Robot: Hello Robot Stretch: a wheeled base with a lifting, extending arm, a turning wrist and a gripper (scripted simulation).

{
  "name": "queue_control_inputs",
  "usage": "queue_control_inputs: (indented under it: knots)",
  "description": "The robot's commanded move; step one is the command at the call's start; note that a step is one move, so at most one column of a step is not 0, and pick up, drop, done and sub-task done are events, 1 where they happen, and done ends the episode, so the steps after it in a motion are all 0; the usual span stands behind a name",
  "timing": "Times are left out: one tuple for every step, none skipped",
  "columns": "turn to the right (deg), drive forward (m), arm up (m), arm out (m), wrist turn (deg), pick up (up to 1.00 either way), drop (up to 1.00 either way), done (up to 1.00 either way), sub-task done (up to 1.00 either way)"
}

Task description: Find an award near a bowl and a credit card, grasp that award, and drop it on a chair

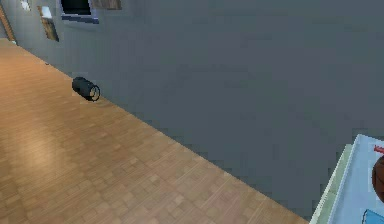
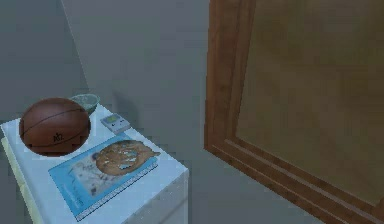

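1. At the arm side view's lower left sits a white desk (image 2: pixel 160 195) with a basketball (image 2: pixel 55 126), and a pale bowl (image 2: pixel 86 101) tucked just behind it.
2. Just beside the bowl is a small pale thing (image 2: pixel 117 123). Can't tell if it's the award or the card, but I'd guess the award is in that cluster.
3. Can't tell the gripper's state from these shots.
4. The key bit: the desk corner also pokes into the forward view's right edge (image 1: pixel 345 195), so I reckon the base needs to roll ahead a little before the arm lines up with the bowl.
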Motion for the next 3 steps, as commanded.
queue_control_inputs:
  knots:
    - [0.0,0.0,0.5,0.0,0.0,0.0,0.0,0.0,0.0]
    - [0.0,0.0,0.38,0.0,0.0,0.0,0.0,0.0,0.0]
    - [0.0,0.0,0.0,0.36,0.0,0.0,0.0,0.0,0.0]
